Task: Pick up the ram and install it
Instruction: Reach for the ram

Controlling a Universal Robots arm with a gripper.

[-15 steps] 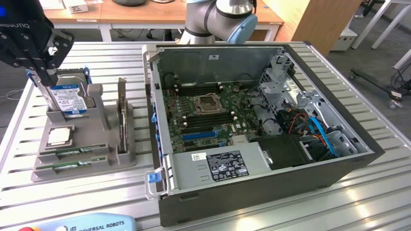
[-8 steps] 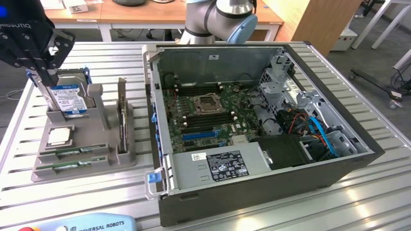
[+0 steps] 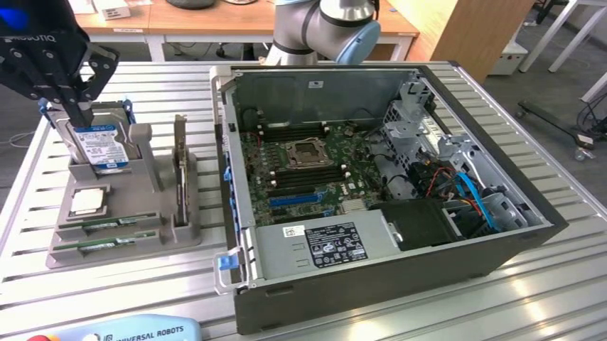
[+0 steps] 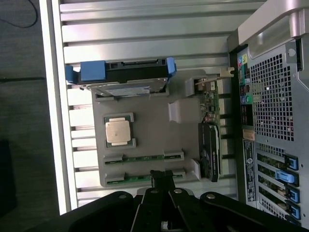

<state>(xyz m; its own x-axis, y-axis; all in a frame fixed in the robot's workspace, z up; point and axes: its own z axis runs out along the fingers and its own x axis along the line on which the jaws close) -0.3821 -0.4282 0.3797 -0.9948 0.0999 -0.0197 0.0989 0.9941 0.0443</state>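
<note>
Here, ram [image 4: 142, 157], thin green stick, slotted in grey holder [image 4: 149, 125]

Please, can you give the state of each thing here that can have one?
Gripper: fingers shut, holding nothing.
Ram sticks: both in holder slots, not picked up.
Processor chip: flat in the holder.
Hard drive: upright in the holder.
Expansion card: upright in the holder.
Computer case: open, side panel off.

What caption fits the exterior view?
Shut tool hovers above a grey holder with two ram sticks, beside the open computer case.
</note>
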